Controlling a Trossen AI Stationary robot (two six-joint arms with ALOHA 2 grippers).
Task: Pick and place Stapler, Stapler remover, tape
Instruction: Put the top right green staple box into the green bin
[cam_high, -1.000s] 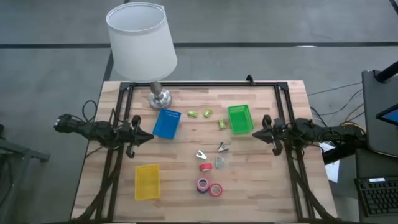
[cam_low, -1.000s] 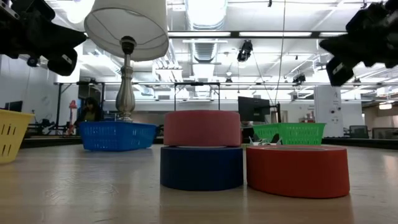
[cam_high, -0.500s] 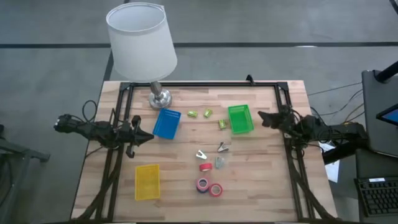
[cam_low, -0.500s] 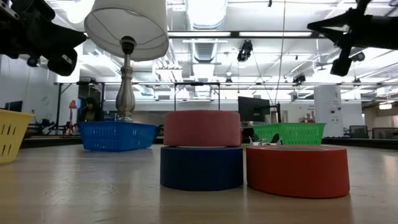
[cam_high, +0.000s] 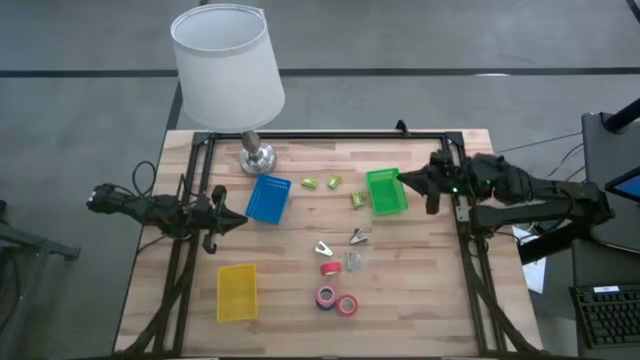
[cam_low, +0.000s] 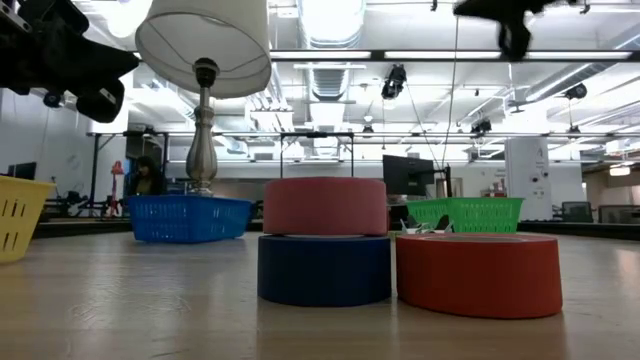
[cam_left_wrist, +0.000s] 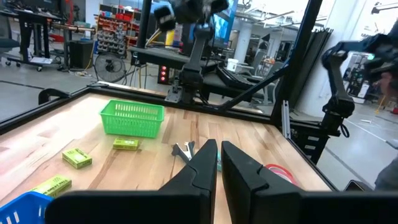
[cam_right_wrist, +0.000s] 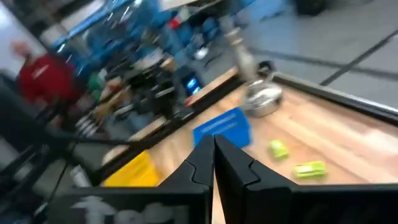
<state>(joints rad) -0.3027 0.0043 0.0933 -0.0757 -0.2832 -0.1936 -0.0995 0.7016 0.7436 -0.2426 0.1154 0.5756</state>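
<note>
Your right gripper (cam_high: 404, 180), fingers together, empty, hovers by green tray (cam_high: 386, 191); left gripper (cam_high: 240, 219) closed, parked beside blue tray (cam_high: 267, 198). Tape rolls (cam_high: 337, 300) await sorting, untouched.

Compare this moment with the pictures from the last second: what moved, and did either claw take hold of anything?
The right claw swung from the table's right edge toward the far side, next to the green tray, and climbed in the low view. It stayed shut and empty. The left claw kept its place at the left edge, shut. The tape rolls, trays and lamp did not move.
</note>
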